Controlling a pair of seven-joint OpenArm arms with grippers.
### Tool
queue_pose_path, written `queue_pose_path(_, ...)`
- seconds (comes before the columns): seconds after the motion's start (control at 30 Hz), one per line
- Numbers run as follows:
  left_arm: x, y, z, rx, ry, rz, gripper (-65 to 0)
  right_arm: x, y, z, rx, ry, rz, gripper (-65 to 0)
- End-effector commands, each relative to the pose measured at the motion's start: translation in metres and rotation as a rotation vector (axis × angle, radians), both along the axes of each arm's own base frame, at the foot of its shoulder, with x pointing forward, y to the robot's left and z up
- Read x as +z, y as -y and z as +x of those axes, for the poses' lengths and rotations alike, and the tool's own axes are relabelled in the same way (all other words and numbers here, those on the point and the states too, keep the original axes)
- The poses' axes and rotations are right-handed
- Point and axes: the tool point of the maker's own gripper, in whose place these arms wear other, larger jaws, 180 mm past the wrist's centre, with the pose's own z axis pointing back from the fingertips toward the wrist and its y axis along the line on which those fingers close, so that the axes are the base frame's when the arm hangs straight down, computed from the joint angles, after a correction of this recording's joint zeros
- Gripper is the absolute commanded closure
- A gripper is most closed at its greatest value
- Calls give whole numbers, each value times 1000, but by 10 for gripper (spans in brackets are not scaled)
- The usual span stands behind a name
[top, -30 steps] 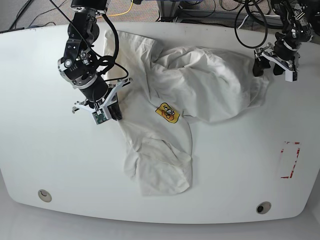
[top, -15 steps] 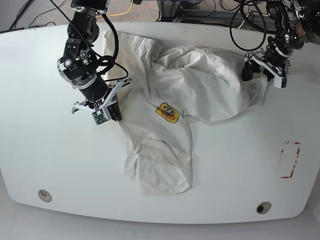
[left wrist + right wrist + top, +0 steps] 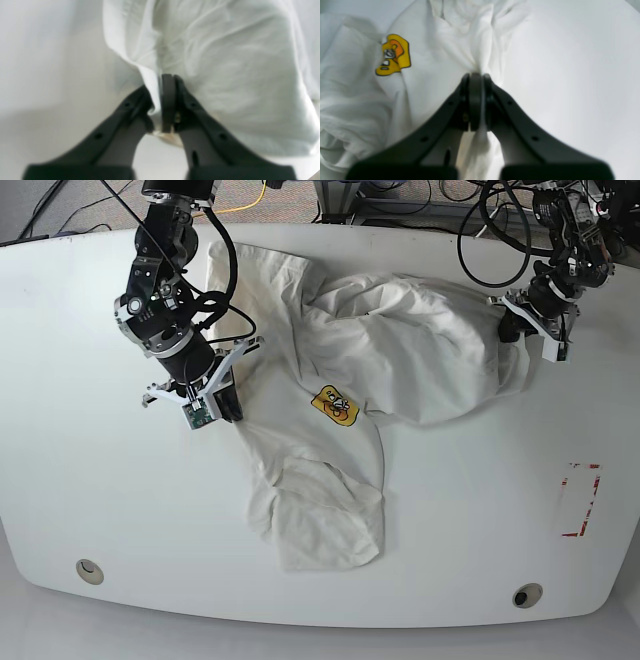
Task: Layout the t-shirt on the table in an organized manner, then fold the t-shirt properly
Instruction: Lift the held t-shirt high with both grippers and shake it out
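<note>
The white t-shirt (image 3: 400,350) lies crumpled across the middle of the table (image 3: 100,500), with its yellow-orange logo patch (image 3: 337,405) facing up. My right gripper (image 3: 228,408) is shut on the shirt's left edge. In the right wrist view the right gripper (image 3: 475,80) pinches a bunched fold, with the logo patch (image 3: 392,55) to its left. My left gripper (image 3: 510,328) is at the shirt's far right edge. In the left wrist view the left gripper (image 3: 158,87) is shut on a fold of the t-shirt (image 3: 225,62).
Two round holes (image 3: 89,570) (image 3: 526,594) sit near the table's front edge. A red-outlined rectangle mark (image 3: 580,500) is at the right. Cables (image 3: 490,240) hang behind the table's far edge near the left arm.
My left gripper has moved from beside the shirt onto its right edge and shut on the cloth. The right arm and its hold on the shirt have not changed.
</note>
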Motion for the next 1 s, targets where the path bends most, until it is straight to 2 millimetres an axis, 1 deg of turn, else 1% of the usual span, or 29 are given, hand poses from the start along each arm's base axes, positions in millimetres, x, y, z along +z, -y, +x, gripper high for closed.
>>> queue_pose_path(0.0, 35, -12, 23, -17, 109, 56, 0, 25, 3, 9, -8, 85, 5, 0)
queue_pose_path(0.1, 61, -20, 33, -51, 167, 123, 0, 30, 14, 11, -36, 99, -3, 0)
queue_pose_path(0.13, 78, -23, 38, -77, 205, 165, 0, 34, 21, 14, -55, 113, -6, 0)
queue_pose_path(0.23, 104, -28, 46, -117, 259, 234, 0, 45, 37, 23, -89, 148, -24, 0)
queue_pose_path(0.33, 131, -29, 56, -148, 324, 287, 0, 55, 46, 30, -101, 175, -40, 0)
queue_pose_path(0.43, 163, -25, 73, -166, 417, 329, 0, 72, 51, 42, -106, 224, -52, 0)
queue_pose_path(0.47, 170, -24, 77, -166, 437, 334, 0, 76, 53, 44, -107, 235, -56, 0)
queue_pose_path(0.5, 185, -21, 84, -168, 481, 344, 0, 85, 59, 49, -115, 257, -68, 0)
queue_pose_path(0.6, 216, -16, 98, -168, 573, 367, -1, 103, 69, 59, -132, 304, -86, 0)
queue_pose_path(0.63, 222, -16, 101, -166, 586, 371, -1, 107, 71, 61, -135, 315, -90, 0)
queue_pose_path(0.67, 235, -16, 109, -161, 612, 383, -1, 118, 77, 67, -144, 343, -103, 0)
queue_pose_path(0.7, 242, -17, 113, -156, 622, 391, -1, 124, 79, 69, -146, 357, -108, 0)
queue_pose_path(0.8, 273, -23, 130, -128, 659, 424, -1, 142, 89, 78, -157, 390, -139, 0)
queue_pose_path(0.83, 285, -26, 136, -113, 669, 434, -3, 153, 95, 83, -165, 406, -161, 0)
queue_pose_path(0.87, 292, -28, 140, -106, 674, 441, -3, 158, 99, 84, -169, 414, -175, 0)
queue_pose_path(0.97, 324, -31, 151, -79, 718, 457, -3, 184, 111, 92, -185, 457, -221, 0)
